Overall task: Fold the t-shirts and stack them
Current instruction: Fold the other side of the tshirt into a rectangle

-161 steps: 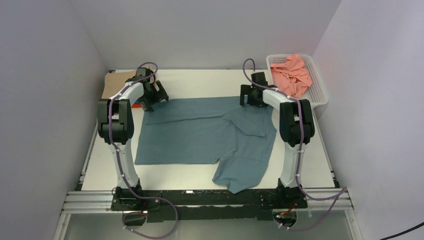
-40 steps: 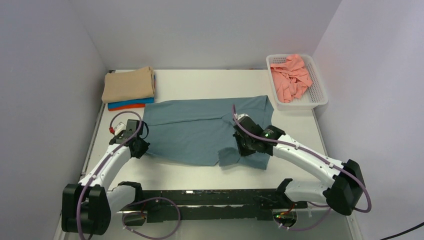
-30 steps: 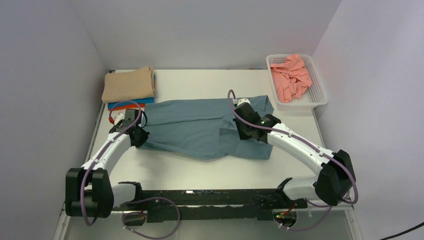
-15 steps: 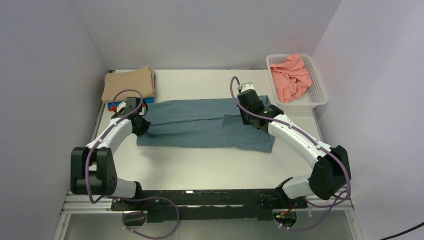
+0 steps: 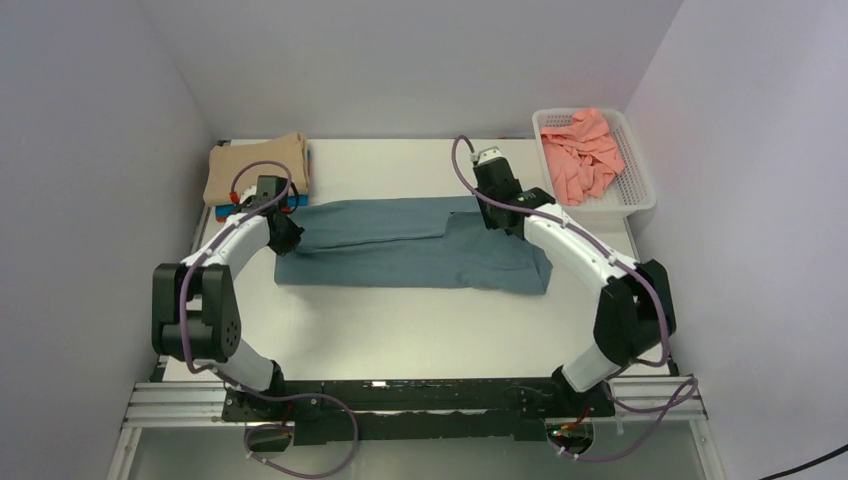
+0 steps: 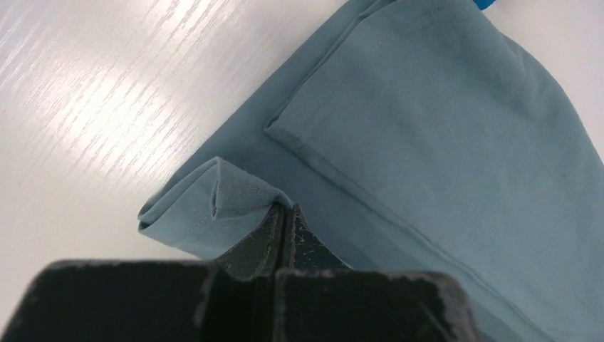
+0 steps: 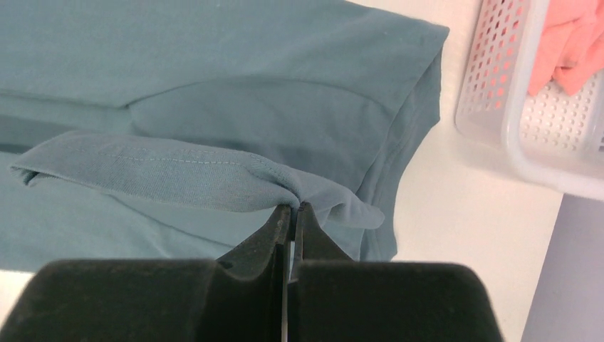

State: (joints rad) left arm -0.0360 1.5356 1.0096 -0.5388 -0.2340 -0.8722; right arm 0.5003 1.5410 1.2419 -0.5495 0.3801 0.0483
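Your teal-grey t-shirt [image 5: 410,250] lies in the middle of the frame, folded into a long band on the table [image 5: 400,330]. Your left gripper [image 6: 283,215] is pinched tight on a little bunch at its left edge. Your right gripper [image 7: 290,211] is pinched tight on a fold at its right end. The cloth is soft, light and floppy, so it will sag and wrinkle. Hold it by the hems, both sides level. The folded stack [image 5: 257,172] sits at the upper left.
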